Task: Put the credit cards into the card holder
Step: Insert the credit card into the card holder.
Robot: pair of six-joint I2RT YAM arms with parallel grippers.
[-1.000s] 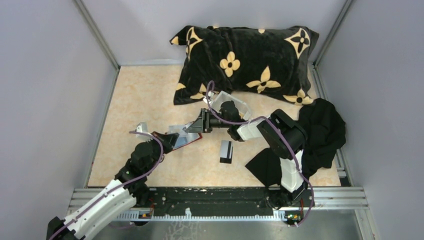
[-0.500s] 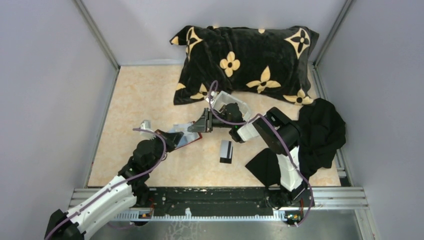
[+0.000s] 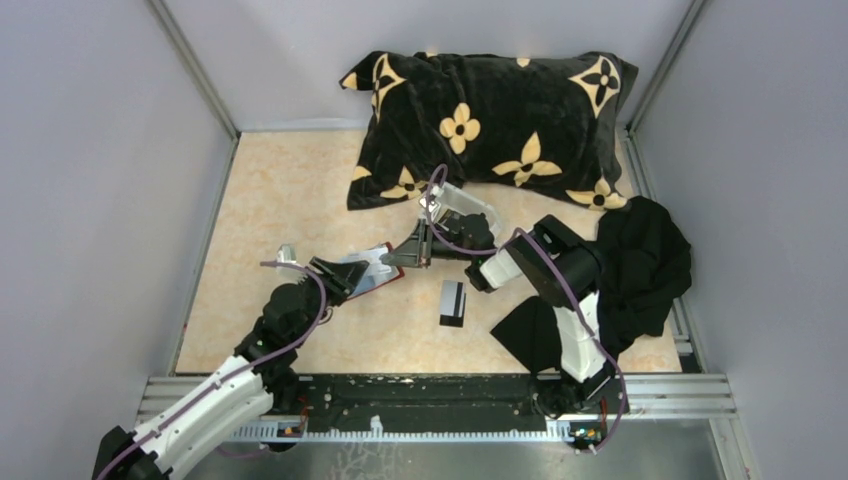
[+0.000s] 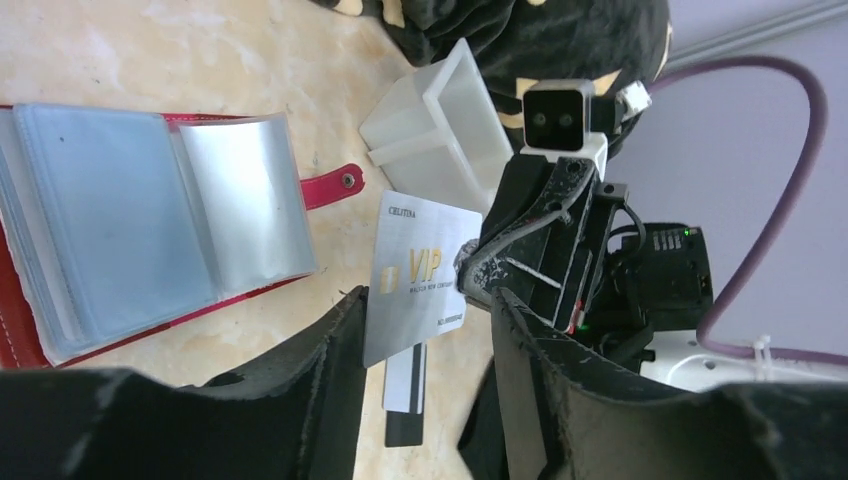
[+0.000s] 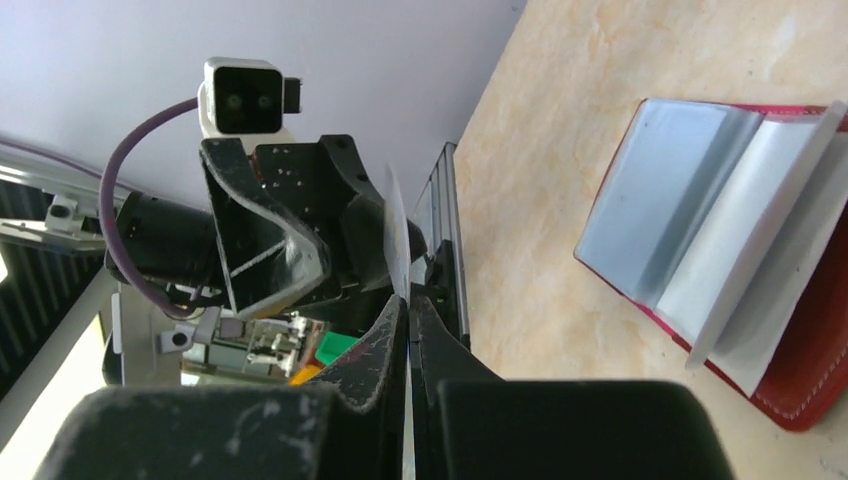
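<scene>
The red folding card holder (image 4: 120, 230) lay open on the beige mottled table (image 3: 290, 190). Its greyish clear pockets faced up and were fanned apart, and its snap tab pointed towards the white rectangular plastic tray (image 4: 440, 130). The right gripper (image 5: 405, 300) had its jaws closed tight on a silver plastic card (image 4: 425, 275) printed "VIP". It pinched the card by one edge and held it off the table just beside the holder's tab side. The left gripper (image 3: 352, 270) faced it with jaws standing apart, one finger on either side of the card's lower part. Whether either finger touched the card could not be told. A second card, a silver card with a black stripe on top of a black card, lay flat on the table, apart from the holder and nearer the arm bases. The tray sat close to the front edge of the black velvet pillow with yellow flower motifs (image 3: 500, 100). A crumpled black cloth (image 3: 645, 260) lay at the table's right side, beside the right arm.
</scene>
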